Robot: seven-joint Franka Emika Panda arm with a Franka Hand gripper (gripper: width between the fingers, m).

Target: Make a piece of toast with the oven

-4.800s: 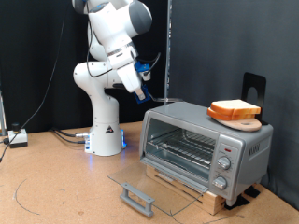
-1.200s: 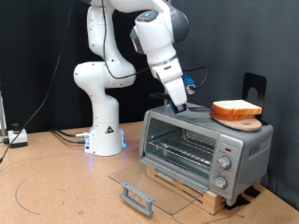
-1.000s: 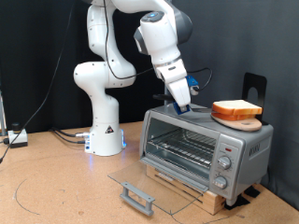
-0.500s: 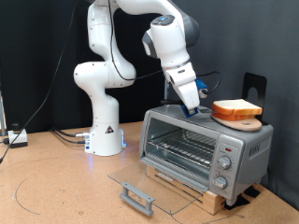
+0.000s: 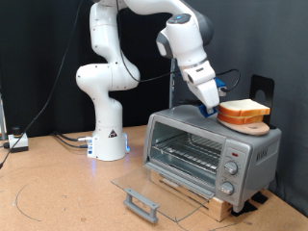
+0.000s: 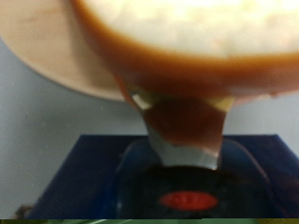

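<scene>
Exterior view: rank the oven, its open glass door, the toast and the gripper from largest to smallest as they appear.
1. Oven
2. Glass door, lying open and nearer the camera, so flattered
3. Piece of toast and gripper, beside it: too alike to rank

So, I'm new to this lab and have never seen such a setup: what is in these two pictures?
The white machine is a robot arm. Its end effector, the grasping part, hangs over the top of the oven, right beside the piece of toast. The toast lies on a wooden board on the oven's roof. The oven's glass door is folded down open, and the rack inside looks bare. The wide picture comes from a camera standing off the arm. The blurry close-up comes from a camera on the arm's hand: it shows the toast's crust and the board very near. A dark thing with a red mark shows between the fingers.
</scene>
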